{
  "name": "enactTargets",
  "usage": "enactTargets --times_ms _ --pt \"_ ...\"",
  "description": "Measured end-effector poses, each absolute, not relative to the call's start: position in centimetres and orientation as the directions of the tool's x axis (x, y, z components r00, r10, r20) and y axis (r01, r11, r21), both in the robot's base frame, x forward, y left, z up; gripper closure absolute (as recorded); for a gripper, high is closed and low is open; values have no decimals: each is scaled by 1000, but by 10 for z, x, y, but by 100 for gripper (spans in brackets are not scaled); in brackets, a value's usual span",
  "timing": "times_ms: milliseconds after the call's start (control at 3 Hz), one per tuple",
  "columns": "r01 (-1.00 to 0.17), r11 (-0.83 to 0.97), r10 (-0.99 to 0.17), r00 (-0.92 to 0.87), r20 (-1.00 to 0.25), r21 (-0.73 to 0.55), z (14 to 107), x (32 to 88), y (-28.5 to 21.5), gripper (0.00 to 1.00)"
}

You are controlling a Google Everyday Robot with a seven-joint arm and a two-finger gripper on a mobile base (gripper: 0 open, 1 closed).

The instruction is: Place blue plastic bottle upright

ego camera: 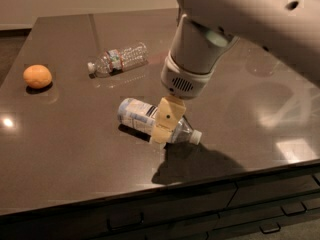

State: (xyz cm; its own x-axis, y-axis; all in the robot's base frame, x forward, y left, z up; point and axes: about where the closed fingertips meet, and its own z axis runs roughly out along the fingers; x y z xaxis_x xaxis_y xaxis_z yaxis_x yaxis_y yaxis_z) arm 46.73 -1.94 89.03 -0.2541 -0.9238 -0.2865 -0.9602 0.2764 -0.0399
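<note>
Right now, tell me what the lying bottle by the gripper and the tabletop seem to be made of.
The blue plastic bottle, lying on its side, looks like thin clear plastic: see-through near its white cap, pale label wrapped round. The table looks like dark polished stone or laminate; it mirrors lights. The gripper, down over the bottle's neck end, looks matte cream plastic.
</note>
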Motion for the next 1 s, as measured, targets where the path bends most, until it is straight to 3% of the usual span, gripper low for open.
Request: enactTargets --times_ms 667,1000 --pt "-957 283 -938 -264 -224 -57 866 468 -12 0" --pt "-957 286 -941 -269 -204 -56 860 470 -8 19"
